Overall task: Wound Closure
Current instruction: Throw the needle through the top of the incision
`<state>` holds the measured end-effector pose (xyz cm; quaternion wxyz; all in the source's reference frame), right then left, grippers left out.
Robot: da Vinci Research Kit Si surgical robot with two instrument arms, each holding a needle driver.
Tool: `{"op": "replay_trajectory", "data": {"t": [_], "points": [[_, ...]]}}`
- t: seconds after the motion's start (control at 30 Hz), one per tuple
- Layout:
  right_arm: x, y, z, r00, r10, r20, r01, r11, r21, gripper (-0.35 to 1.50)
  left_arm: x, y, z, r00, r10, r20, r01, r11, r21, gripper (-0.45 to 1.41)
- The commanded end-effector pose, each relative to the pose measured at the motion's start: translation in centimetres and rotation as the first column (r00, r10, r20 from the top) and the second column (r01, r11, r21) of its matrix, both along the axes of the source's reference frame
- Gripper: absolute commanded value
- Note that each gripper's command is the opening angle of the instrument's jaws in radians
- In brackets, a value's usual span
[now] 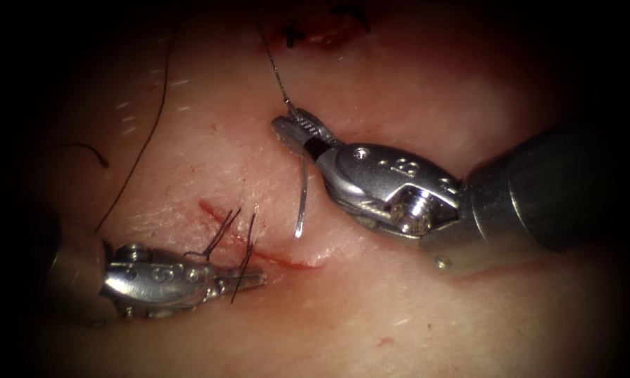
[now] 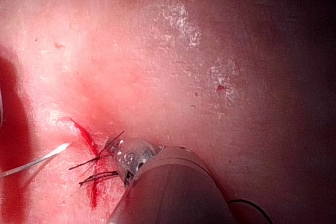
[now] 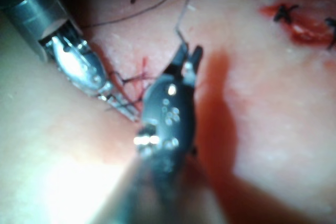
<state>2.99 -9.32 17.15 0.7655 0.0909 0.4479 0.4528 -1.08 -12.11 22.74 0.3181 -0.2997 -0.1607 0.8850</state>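
1. The left end effector lies low on the near left of the tissue, its jaws closed and empty beside the dark cut ends of thread at a stitch.
2. That stitch sits on a short cut edged with red fluid; the thread ends stand up just beside the jaw tips, also seen in the left wrist view.
3. The needle hangs free of the tissue, right of the cut, its tip pointing near.
4. The right end effector comes in from the right and grips the needle at its far end, close to where the thread joins.
5. The thread runs far toward an older stitched wound.
6. A loose dark strand trails over the far left tissue.
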Motion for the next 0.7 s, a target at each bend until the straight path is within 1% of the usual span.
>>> {"op": "replay_trajectory", "data": {"t": [0.03, 0.17, 0.3, 0.47, 0.67, 0.7], "points": [[0.09, -0.15, 0.00, 1.000, 0.000, 0.002, 0.000, 1.000, 0.025, -0.35, -0.12, -0.16, -0.03, 1.000, -0.001, 0.005, 0.001, 1.000, 0.007, -0.40], [0.10, -0.20, 0.03, 1.000, 0.016, 0.024, -0.019, 0.995, 0.094, -0.35, -0.11, -0.16, -0.04, 1.000, 0.000, 0.005, 0.000, 1.000, 0.007, -0.40], [0.10, -0.23, 0.06, 0.999, 0.026, 0.035, -0.030, 0.992, 0.122, -0.35, -0.11, -0.16, -0.04, 1.000, 0.000, 0.005, 0.000, 1.000, 0.007, -0.40], [0.10, -0.25, 0.07, 0.999, 0.034, 0.027, -0.038, 0.985, 0.171, -0.35, -0.10, -0.16, -0.04, 1.000, 0.001, 0.005, -0.001, 1.000, 0.007, -0.42], [0.14, -0.31, 0.06, 1.000, 0.010, 0.015, -0.013, 0.979, 0.204, -0.35, -0.09, -0.16, -0.04, 1.000, 0.002, 0.006, -0.002, 1.000, 0.008, -0.42], [0.14, -0.33, 0.06, 1.000, 0.013, 0.013, -0.016, 0.973, 0.229, -0.35, -0.09, -0.16, -0.04, 1.000, 0.002, 0.006, -0.002, 1.000, 0.008, -0.42]]}}
